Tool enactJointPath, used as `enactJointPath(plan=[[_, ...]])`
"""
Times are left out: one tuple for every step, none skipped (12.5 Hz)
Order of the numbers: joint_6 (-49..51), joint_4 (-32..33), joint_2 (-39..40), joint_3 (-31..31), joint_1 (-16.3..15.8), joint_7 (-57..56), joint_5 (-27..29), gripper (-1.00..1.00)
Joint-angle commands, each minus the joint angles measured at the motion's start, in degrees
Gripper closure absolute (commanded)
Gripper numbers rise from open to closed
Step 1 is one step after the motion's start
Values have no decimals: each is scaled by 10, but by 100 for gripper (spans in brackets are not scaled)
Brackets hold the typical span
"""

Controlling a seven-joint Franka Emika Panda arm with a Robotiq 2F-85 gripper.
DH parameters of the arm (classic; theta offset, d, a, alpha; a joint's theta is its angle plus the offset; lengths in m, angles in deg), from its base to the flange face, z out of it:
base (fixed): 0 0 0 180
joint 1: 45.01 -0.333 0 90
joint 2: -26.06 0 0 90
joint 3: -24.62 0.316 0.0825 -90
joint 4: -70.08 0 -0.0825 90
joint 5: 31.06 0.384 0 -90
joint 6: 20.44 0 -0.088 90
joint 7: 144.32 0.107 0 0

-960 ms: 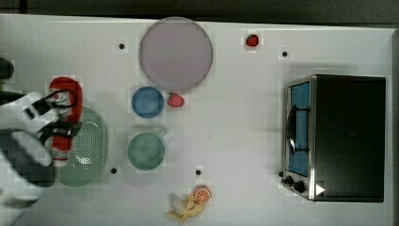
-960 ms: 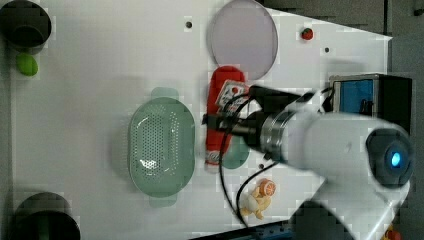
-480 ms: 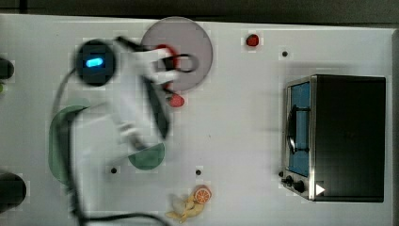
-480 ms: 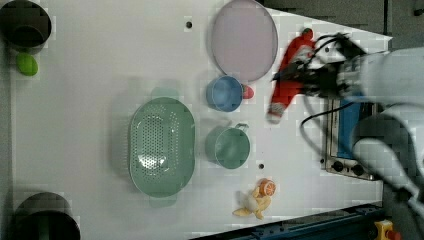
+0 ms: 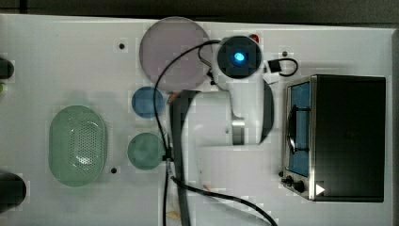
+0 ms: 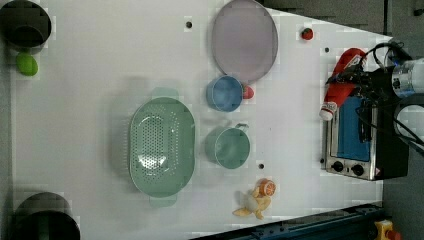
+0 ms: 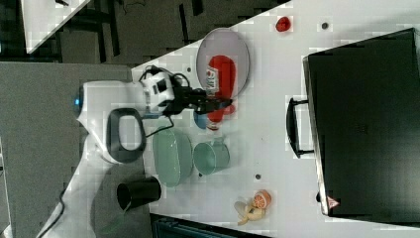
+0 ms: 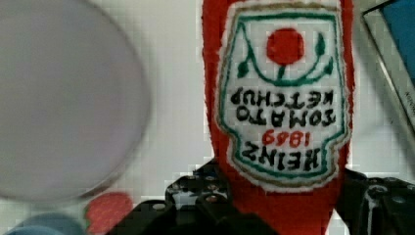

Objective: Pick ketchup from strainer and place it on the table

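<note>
Jaws clamp the ketchup (image 8: 281, 98) near its base, so the bottle hangs clear of the tabletop (image 6: 100, 75), well apart from the empty strainer (image 6: 161, 145), up by the toaster oven (image 6: 357, 140) near a far corner, likely awaiting set-down.

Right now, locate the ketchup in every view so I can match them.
Top view: hidden under the arm.
Left view: ketchup at the toaster oven's upper corner.
Right view: ketchup over the grey plate.
Wrist view: ketchup centre.
Shared landmark: the grey plate.
</note>
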Motion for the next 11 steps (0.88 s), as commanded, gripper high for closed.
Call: enactJointPath(plan=[[-59, 67, -33, 22, -28, -67, 4, -21], [-89, 94, -33, 20, -24, -67, 4, -21], [-111, 119, -32, 20, -20, -67, 4, -21], [-121, 140, -31, 19, -17, -67, 4, -21], [-123, 157, -28, 18, -16, -67, 4, -21], [-123, 169, -22, 16, -15, -67, 4, -21], [-127, 179, -14, 14, -14, -66, 4, -21], [-134, 185, -5, 13, -14, -66, 4, -21], [-137, 189, 6, 13, -13, -66, 4, -21], [-143, 192, 17, 13, -12, -66, 4, -27], [-153, 192, 28, 13, -11, -66, 4, -46]])
